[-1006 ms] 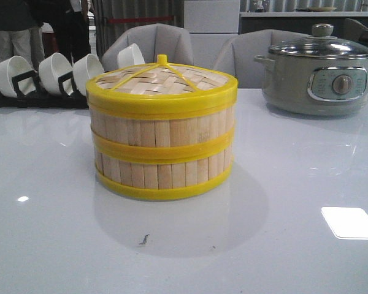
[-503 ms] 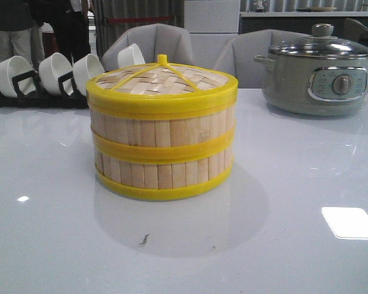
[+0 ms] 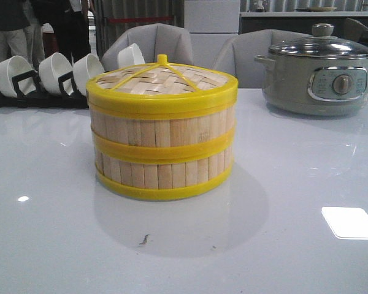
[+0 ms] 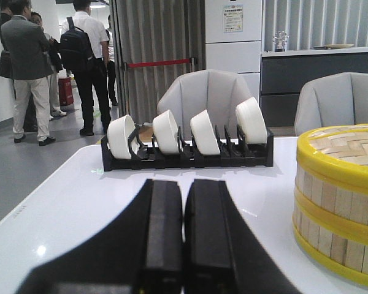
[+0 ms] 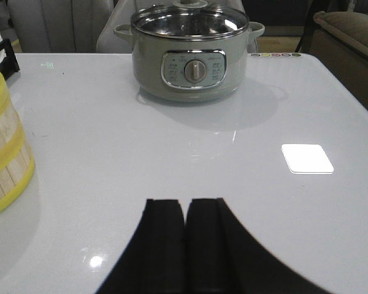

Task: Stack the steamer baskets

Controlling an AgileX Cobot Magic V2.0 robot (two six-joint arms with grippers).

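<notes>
Both steamer baskets (image 3: 162, 153) sit stacked mid-table with the woven lid (image 3: 162, 82) on top, left gripper (image 4: 183, 236) and right gripper (image 5: 184, 245) pulled well clear, fingers pressed together holding nothing, so stacking looks finished; likely no next move beyond parking.

Both end effectors (image 4: 183, 245) (image 5: 185, 245): matte black, flat-faced fingers.
</notes>
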